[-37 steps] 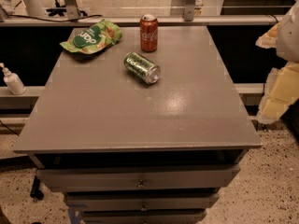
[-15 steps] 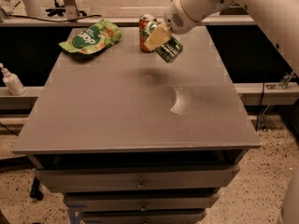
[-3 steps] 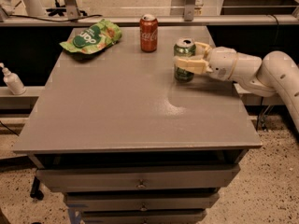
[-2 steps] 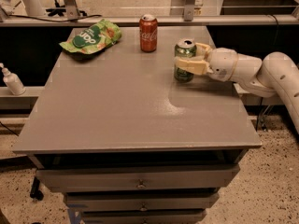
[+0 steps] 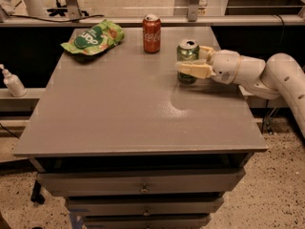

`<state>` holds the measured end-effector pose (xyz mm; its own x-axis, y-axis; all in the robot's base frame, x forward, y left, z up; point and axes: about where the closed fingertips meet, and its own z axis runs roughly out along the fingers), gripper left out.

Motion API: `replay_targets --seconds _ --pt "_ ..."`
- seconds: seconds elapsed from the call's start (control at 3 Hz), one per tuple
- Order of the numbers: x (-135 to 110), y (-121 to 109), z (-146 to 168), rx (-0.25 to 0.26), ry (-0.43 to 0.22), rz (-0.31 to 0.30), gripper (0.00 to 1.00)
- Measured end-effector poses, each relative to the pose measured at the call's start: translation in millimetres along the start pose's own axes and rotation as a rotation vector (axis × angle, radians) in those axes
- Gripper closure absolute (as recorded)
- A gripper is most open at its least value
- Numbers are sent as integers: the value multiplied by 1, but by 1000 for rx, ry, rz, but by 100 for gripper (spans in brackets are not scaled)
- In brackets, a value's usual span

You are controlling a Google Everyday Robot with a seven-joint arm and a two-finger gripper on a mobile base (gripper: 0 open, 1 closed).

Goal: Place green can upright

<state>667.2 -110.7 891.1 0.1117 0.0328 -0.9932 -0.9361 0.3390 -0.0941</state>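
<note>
The green can (image 5: 187, 53) stands upright on the grey table (image 5: 119, 113), at the right side toward the back. Its silver top faces up. My gripper (image 5: 189, 60) reaches in from the right and is opening its fingers around the can. One tan finger (image 5: 194, 70) crosses the can's front and the other lies behind it on the right. The white arm (image 5: 267, 73) stretches in over the table's right edge.
A red cola can (image 5: 151, 33) stands upright just left of and behind the green can. A flat green snack bag (image 5: 93, 37) lies at the back left. A white bottle (image 5: 12, 81) sits off the table's left side. Drawers are below the front edge.
The green can lay on its side mid-table, was lifted, and now stands upright at the right. Over the last second the gripper has been opening and the can has not moved.
</note>
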Motion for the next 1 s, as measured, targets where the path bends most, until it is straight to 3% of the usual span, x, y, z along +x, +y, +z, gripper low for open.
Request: replay_targets --seconds 0.33,1.0 --pt "3 0 -6 -6 5 3 0" --pt "-6 -9 -26 0 32 -18 0"
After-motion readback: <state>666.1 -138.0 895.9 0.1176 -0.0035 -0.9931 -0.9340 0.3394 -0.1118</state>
